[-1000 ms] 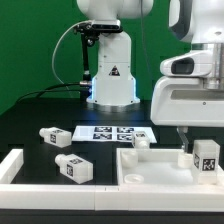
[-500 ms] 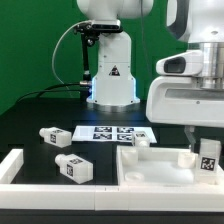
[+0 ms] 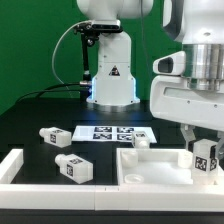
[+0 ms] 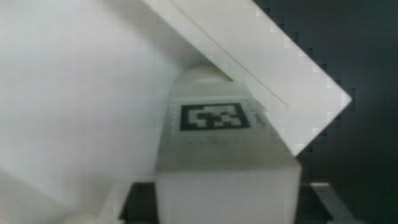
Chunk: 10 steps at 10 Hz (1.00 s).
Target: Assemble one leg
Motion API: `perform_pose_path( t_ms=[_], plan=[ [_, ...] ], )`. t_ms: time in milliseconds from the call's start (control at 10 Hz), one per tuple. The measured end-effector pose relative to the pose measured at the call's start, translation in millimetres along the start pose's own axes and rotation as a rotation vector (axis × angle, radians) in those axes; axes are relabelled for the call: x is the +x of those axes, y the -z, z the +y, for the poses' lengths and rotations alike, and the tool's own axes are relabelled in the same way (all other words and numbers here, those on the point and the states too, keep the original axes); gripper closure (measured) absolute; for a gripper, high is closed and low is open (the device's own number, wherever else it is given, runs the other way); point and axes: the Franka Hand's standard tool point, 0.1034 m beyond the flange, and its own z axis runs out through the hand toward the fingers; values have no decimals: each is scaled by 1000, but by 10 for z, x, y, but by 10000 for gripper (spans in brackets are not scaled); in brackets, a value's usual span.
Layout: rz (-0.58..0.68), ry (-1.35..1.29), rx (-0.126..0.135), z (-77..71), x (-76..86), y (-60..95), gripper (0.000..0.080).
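gripping what looks like one leg (image 3: 206, 154) at the exterior view's right, the end effector (image 3: 205, 140) is hanging just above the big white panel (image 3: 150, 165), its fingers apparently closing on the leg's upper part, with the finger pads showing against its sides below the arm's bulky housing. in the wrist view the leg (image 4: 222, 150) is filling the lower middle, tag facing the camera, with the panel's raised rim (image 4: 267, 60) running behind it. two more legs are lying loose on the tabletop (image 3: 30, 135) toward the exterior view's left, one (image 3: 54, 135) farther back and one (image 3: 73, 168) nearer, beside the marker board (image 3: 112, 132). i am judging the leg to be light, rigid moulded plastic, not fragile, but smooth enough to be slipping or twisting if pinched near an edge. taking hold across the flat sides of the blocky end is looking safest, keeping the narrower stub free for seating into the panel. whether the leg is touching the panel yet i cannot tell.
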Motion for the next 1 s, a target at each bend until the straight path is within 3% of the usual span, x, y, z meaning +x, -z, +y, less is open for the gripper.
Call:
perform_pose_path(
  t_ms=[400,1000],
  plan=[
    [-65,-551,0,32,0,0,512],
    [-68,-683,-6,37,-16,-5,511]
  ],
)
